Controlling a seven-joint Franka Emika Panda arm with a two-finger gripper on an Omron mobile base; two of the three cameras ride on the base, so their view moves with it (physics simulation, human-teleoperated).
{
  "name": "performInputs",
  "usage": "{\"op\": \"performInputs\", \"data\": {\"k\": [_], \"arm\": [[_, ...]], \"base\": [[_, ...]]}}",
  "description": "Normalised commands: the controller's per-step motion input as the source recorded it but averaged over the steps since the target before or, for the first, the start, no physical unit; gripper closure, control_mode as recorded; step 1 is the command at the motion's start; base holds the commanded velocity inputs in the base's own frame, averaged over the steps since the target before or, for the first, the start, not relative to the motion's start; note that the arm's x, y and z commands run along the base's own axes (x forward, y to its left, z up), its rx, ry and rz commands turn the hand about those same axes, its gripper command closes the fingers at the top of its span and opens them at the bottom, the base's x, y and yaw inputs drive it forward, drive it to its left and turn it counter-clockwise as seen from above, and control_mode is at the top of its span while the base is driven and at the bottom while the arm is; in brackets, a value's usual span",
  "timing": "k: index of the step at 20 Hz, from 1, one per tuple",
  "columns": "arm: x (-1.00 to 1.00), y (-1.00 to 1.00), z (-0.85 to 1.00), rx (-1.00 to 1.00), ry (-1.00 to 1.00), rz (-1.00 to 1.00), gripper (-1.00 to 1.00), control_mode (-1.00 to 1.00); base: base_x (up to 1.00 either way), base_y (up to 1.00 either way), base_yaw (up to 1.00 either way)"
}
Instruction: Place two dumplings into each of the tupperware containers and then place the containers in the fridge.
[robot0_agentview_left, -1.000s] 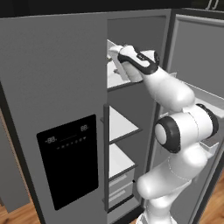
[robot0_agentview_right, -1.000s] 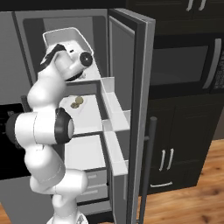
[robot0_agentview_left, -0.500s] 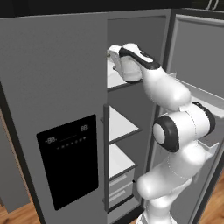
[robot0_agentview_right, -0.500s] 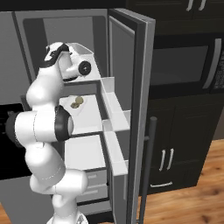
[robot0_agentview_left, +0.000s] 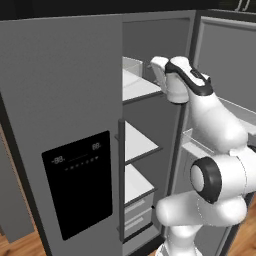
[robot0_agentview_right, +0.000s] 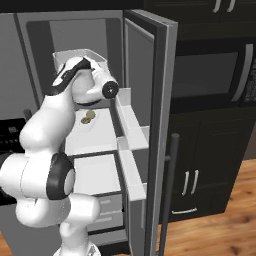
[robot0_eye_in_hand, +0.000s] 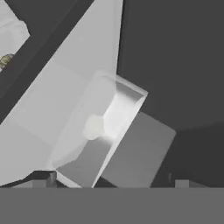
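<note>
Tool (robot0_eye_in_hand: 111, 181), jaws spread and gripping nothing, is hovering near a tupperware container (robot0_eye_in_hand: 98, 135) resting on the top shelf (robot0_agentview_left: 140, 89) of the fridge (robot0_agentview_left: 65, 125). Second container's dumplings (robot0_agentview_right: 88, 117) are lying one shelf lower, apparently stowed.

We see grey fridge (robot0_agentview_left: 65, 75) w/ black dispenser panel (robot0_agentview_left: 77, 182), white shelves (robot0_agentview_left: 137, 142); translucent white tupperware container (robot0_eye_in_hand: 98, 131); olive-beige dumplings (robot0_agentview_right: 88, 117); black cabinet (robot0_agentview_right: 210, 125) at 3 o'clock.

The arm hides most of the tupperware container (robot0_agentview_right: 80, 54) on the top fridge (robot0_agentview_left: 60, 100) shelf. Its contents blur to a pale smudge in the hand view.
</note>
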Motion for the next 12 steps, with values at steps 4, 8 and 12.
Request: {"op": "performInputs", "data": {"k": [4, 8, 12], "arm": [[-1.0, -0.19, 0.02, -0.28, 0.13, -0.34, -1.0, -1.0], [-1.0, -0.02, -0.11, -0.42, 0.18, -0.18, -1.0, -1.0], [-1.0, 0.0, -0.38, -0.56, 0.35, -0.12, -1.0, -1.0]], "base": [[0.0, 0.0, 0.0], [0.0, 0.0, 0.0], [0.0, 0.0, 0.0]]}}
